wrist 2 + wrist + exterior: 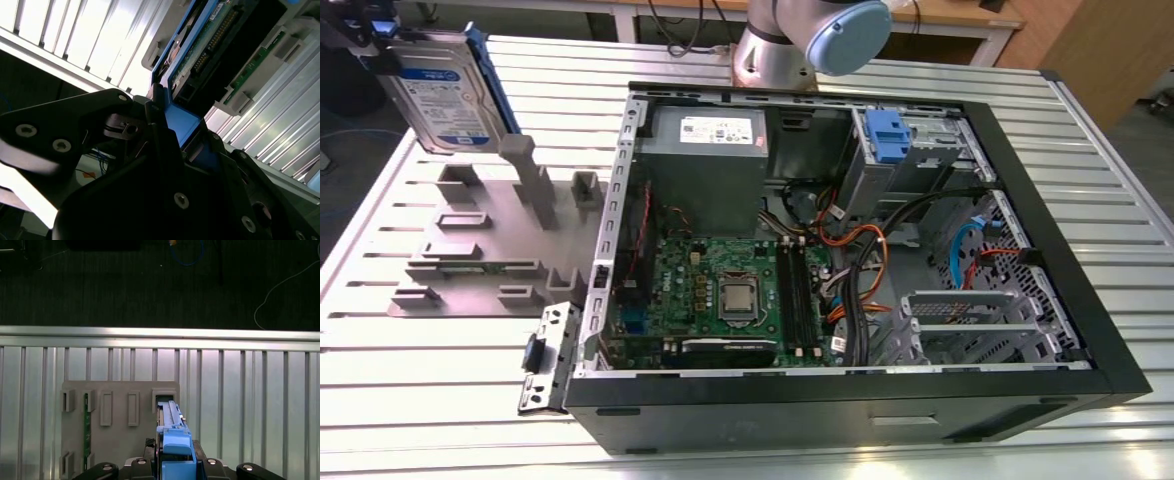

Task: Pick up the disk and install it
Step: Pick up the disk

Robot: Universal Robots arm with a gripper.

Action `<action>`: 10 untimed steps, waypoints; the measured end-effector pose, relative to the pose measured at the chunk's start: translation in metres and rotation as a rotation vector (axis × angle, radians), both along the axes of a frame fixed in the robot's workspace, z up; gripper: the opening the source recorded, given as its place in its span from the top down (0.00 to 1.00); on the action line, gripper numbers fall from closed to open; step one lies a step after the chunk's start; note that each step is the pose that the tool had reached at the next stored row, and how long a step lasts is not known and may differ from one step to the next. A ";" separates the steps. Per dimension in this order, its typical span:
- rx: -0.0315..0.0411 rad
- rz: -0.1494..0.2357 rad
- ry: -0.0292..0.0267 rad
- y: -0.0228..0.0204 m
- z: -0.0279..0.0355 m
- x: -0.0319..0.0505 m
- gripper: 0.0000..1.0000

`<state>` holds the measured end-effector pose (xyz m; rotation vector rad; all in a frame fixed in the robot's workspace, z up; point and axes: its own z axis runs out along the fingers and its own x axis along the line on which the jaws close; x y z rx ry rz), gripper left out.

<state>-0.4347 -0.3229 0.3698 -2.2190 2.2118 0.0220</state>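
Note:
The disk (443, 92), a silver drive with a white-and-blue label in a blue carrier, hangs upright in the air over the far corner of the table at the exterior view's left. My gripper (390, 42) is shut on its top end. Below it lies the grey holder rack (487, 245). In the first wrist view the disk (171, 432) shows edge-on, blue carrier tab between my gripper (176, 469), above the rack (120, 410). In the second wrist view my gripper (176, 136) clamps the blue carrier, and the disk's (215, 47) connector side points away from it.
An open black computer case (1067, 300) lies on the slatted metal table (440, 390). Inside are a grey power supply (707, 150), the motherboard (720, 295), loose cables and a drive bay with a blue latch (887, 135). The arm's base (794, 45) stands behind the case.

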 end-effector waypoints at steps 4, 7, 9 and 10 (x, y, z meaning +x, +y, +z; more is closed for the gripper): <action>-0.0001 0.000 0.0002 0.0000 0.0011 0.0000 0.64; -0.0001 0.000 0.0002 0.0000 0.0016 0.0000 0.64; -0.0001 0.000 0.0002 0.0000 0.0020 0.0000 0.64; -0.0001 0.000 0.0002 0.0000 0.0022 0.0000 0.64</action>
